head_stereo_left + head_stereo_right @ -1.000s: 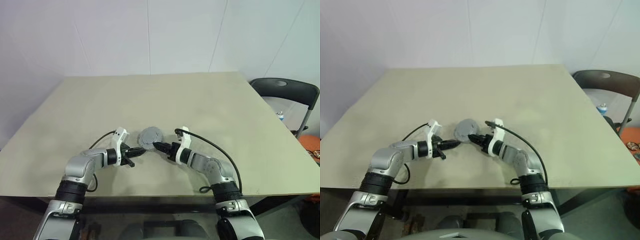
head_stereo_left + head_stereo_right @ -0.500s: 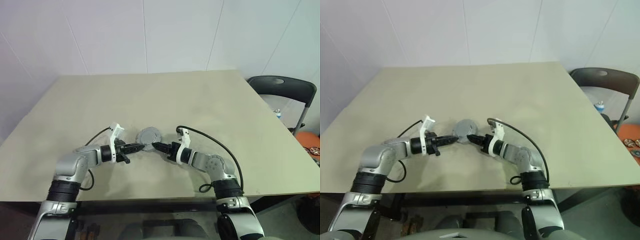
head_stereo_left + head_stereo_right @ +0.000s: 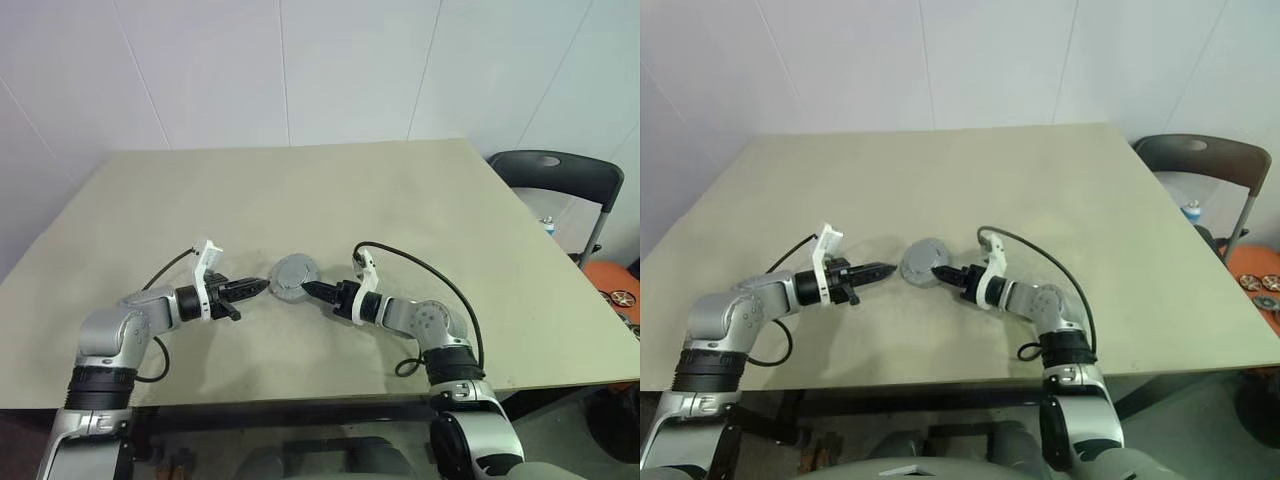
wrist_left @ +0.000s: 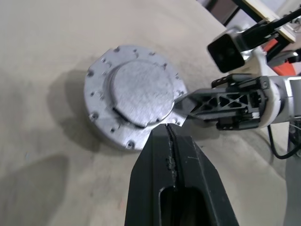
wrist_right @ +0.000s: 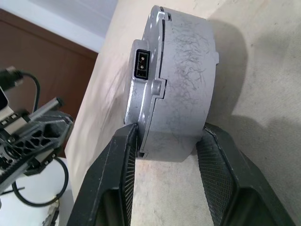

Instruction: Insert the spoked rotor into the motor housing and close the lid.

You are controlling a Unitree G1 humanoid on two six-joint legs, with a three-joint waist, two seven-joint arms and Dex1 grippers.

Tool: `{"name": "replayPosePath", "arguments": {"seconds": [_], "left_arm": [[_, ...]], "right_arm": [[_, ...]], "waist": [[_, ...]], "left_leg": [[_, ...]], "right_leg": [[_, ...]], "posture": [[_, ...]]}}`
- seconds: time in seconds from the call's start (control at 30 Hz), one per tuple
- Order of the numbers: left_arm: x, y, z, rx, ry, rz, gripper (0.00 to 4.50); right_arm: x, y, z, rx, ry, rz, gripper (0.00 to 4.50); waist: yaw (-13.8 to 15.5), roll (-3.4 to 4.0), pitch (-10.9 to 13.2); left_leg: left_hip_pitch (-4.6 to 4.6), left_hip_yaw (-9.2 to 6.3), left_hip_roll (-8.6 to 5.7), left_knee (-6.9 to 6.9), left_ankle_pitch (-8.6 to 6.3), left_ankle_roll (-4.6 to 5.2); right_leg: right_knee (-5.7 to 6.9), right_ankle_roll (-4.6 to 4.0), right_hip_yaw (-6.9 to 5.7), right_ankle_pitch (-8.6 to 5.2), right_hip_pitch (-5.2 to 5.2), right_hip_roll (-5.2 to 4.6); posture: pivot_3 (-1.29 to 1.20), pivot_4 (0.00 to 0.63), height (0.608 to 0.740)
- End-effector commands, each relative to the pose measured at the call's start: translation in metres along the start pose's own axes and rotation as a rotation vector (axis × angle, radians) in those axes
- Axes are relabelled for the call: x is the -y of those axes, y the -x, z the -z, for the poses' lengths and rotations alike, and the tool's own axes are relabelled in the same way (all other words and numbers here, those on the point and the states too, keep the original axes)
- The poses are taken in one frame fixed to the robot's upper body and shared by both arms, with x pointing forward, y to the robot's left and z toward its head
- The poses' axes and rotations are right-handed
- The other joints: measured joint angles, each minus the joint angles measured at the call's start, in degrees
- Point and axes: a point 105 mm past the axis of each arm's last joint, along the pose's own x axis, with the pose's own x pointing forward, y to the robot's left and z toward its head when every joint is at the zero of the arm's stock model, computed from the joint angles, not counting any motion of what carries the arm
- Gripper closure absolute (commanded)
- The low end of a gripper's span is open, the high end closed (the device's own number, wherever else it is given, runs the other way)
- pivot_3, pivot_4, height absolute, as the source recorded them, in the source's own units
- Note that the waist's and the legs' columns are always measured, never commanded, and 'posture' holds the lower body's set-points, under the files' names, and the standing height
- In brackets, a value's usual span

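Beige bench [image 3: 420, 210] with closed motor assembly between two pincers.

Left pincer [image 3: 262, 286]: fingers pressed together, holding nothing, pointing at the assembly from just beside it, apart from it. Centre: lid [image 4: 139, 92], a flat grey round disc, sitting on top of the motor housing [image 5: 183, 80], which is between the right pincer's fingers near the bench's front edge. Right pincer [image 3: 305, 289]: fingers [image 5: 117, 174] standing partly apart, straddling the housing's side wall, one on each side, close against it. Far right: dark folding chair [image 3: 560, 175] standing beside the bench.
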Motion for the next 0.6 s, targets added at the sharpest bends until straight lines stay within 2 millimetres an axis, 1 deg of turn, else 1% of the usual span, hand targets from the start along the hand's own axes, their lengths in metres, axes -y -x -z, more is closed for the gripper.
{"name": "replayPosePath", "arguments": {"seconds": [0.03, 0.2, 0.4, 0.53, 0.6], "left_arm": [[0.006, -0.001, -0.007, 0.029, -0.029, 0.015, 4.5], [0.004, -0.003, -0.006, 0.032, -0.021, -0.002, 4.5], [0.004, -0.002, -0.006, 0.029, -0.019, -0.004, 4.5], [0.002, 0.001, -0.007, 0.028, -0.019, -0.008, 4.5], [0.002, 0.003, -0.008, 0.027, -0.018, -0.006, 4.5]], "right_arm": [[0.036, 0.004, 0.026, -0.06, -0.019, 0.181, 3.0], [0.043, 0.001, 0.027, -0.026, -0.03, 0.214, 3.07], [0.04, -0.002, 0.029, -0.048, -0.056, 0.202, 3.08], [0.028, -0.002, 0.024, -0.055, -0.137, 0.12, 3.08], [0.017, -0.002, 0.021, -0.055, -0.192, 0.056, 3.08]], "waist": [[-0.02, -0.03, -0.02], [-0.13, -0.04, -0.05], [-0.53, -0.02, -0.06], [-0.79, -0.01, -0.05], [-0.79, -0.02, -0.06]], "left_leg": [[0.02, 0.0, 0.02, 0.0, 0.0, 0.0], [0.06, -0.01, 0.05, 0.0, 0.0, 0.0], [0.09, -0.01, 0.08, 0.0, 0.0, 0.0], [0.06, -0.01, 0.08, 0.0, 0.0, 0.0], [-0.03, -0.01, 0.08, 0.0, 0.0, 0.0]], "right_leg": [[0.0, 0.0, 0.0, 0.0, -0.01, 0.01], [0.03, -0.02, 0.0, 0.01, 0.0, 0.06], [0.07, -0.06, -0.01, 0.04, 0.0, 0.07], [0.07, -0.07, -0.01, 0.04, -0.02, 0.07], [0.06, -0.07, -0.01, 0.06, -0.1, 0.07]], "posture": [[0.0, 0.0, 0.74], [0.0, 0.0, 0.74], [0.0, 0.0, 0.74], [0.0, 0.0, 0.74], [0.0, 0.0, 0.74]]}}
